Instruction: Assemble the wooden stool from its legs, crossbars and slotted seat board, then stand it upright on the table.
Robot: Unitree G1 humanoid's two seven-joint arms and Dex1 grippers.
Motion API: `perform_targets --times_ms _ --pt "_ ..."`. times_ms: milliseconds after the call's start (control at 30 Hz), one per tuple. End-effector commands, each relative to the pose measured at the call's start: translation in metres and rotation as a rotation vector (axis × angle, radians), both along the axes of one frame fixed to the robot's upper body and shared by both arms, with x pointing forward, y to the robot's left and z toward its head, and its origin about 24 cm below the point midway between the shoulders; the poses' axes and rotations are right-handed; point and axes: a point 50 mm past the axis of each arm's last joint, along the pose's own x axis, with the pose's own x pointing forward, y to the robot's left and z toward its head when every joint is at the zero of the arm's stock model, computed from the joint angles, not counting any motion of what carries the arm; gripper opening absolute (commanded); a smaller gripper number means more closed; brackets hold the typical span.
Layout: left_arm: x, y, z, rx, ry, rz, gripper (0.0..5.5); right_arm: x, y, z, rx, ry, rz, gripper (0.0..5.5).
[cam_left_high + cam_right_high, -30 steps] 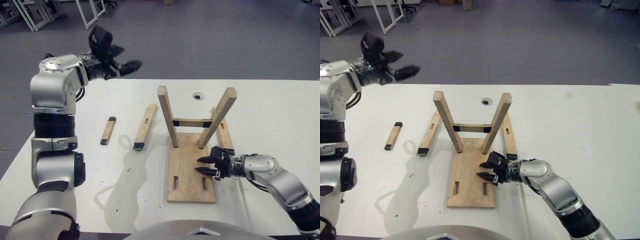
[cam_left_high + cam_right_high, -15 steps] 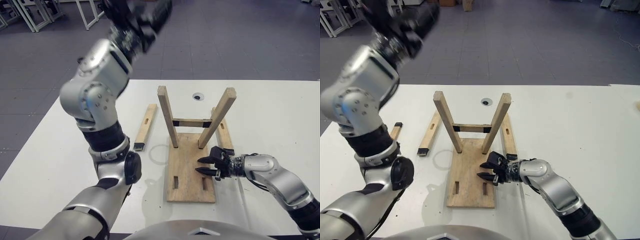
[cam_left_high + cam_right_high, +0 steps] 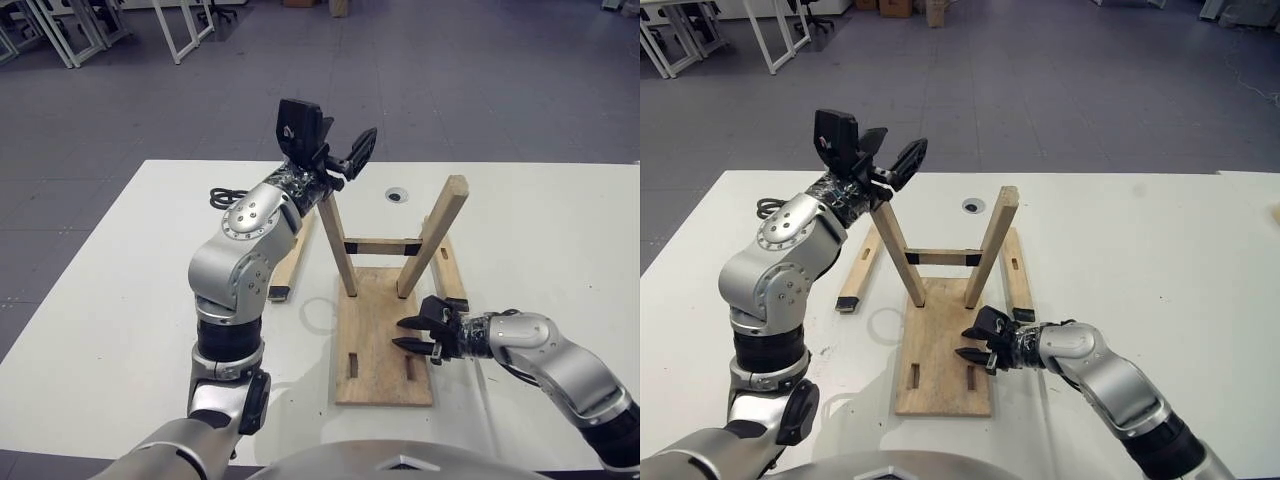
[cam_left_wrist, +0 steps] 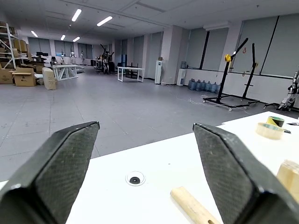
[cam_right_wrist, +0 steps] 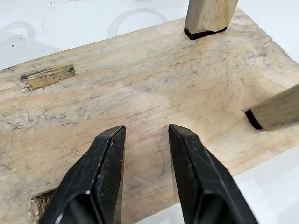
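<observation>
Left gripper (image 3: 346,158), fingers spread, moves past the pale upright wooden leg (image 3: 337,238); right gripper (image 3: 403,333), fingers parted, hovers over the flat slotted wooden board (image 3: 372,372).

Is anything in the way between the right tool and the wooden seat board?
Nothing visible. The open right tool is directly over the seat board; bare wood shows between its fingers.

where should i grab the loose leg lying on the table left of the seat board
Take the loose leg around mid-shaft, coming straight down from above with the fingers spanning its narrow width. It lies flat on the table, long and slim, so only its two long sides are free to pinch; mid-length should keep it balanced.
</observation>
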Motion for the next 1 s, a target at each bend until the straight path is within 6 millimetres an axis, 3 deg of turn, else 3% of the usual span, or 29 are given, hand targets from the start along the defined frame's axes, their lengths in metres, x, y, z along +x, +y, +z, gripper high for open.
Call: perform_targets --times_ms 33,100,133,200,267,333,400,467,633,800,1000 --pt "-0.016 0.008 0.1 -0.291 -0.255 -0.173 3.74 -0.018 -0.021 -0.036 -0.137 0.199 -0.077 1.71" --pt "-0.034 0.021 0.149 -0.442 -0.406 -0.238 3.74 -0.007 -0.022 -0.024 -0.098 0.16 -0.087 1.71" --pt "-0.043 0.027 0.164 -0.464 -0.452 -0.27 3.74 0.0 -0.022 -0.014 -0.067 0.125 -0.095 1.71" --pt "-0.062 0.032 0.161 -0.354 -0.453 -0.385 3.74 0.012 -0.025 0.011 0.012 0.069 -0.132 1.71" --pt "-0.075 0.045 0.117 -0.128 -0.299 -0.429 3.74 0.019 -0.043 0.038 0.035 -0.004 -0.212 1.71" --pt "-0.091 0.068 0.061 0.133 -0.044 -0.376 3.74 0.017 -0.064 0.052 0.003 -0.045 -0.301 1.71" --pt "-0.107 0.078 0.014 0.353 0.203 -0.342 3.74 0.006 -0.071 0.048 -0.03 -0.034 -0.335 1.71" --pt "-0.123 0.077 -0.023 0.529 0.385 -0.379 3.74 -0.007 -0.066 0.038 -0.06 -0.006 -0.315 1.71" --pt "-0.142 0.078 -0.087 0.75 0.529 -0.418 3.74 -0.031 -0.058 0.016 -0.17 -0.003 -0.249 1.71" --pt "-0.148 0.062 -0.15 0.855 0.536 -0.5 3.74 -0.024 -0.044 0.007 -0.171 -0.038 -0.222 1.71" --pt "-0.111 0.038 -0.177 0.817 0.455 -0.44 3.74 -0.007 -0.013 -0.003 -0.114 -0.058 -0.179 1.71"
